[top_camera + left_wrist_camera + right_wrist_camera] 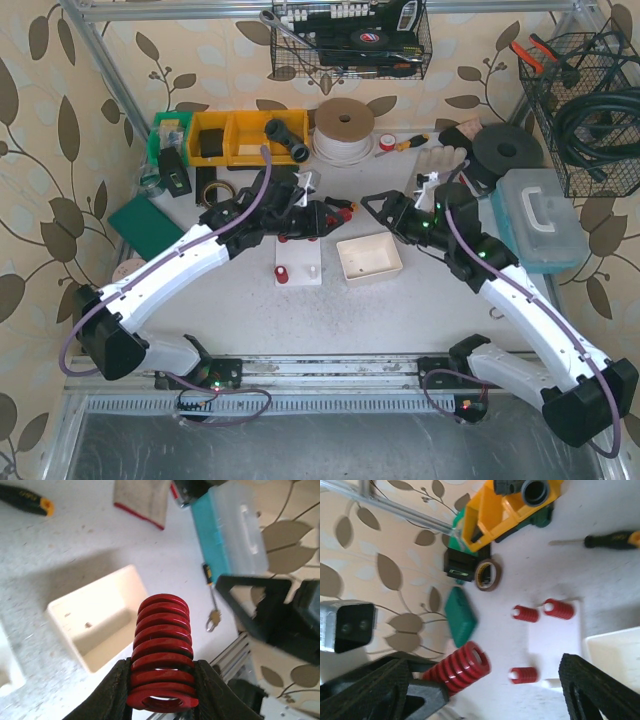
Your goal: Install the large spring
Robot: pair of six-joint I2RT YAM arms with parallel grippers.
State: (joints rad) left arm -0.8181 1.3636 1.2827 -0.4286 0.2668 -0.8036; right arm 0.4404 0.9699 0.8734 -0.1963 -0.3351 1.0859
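Your left claw (162, 692) was clamped tight on the large spring (162, 640), holding it above the tabletop (75, 545), just left of the cream tray (95, 625). Your right claw (485, 690) stood wide open, gripping nothing, close to the spring's right.

leaf-patterned walls (40, 200), white table (380, 320)

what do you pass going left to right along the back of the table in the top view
green bin -> yellow bins -> spool of white cord -> red tape roll -> black disc
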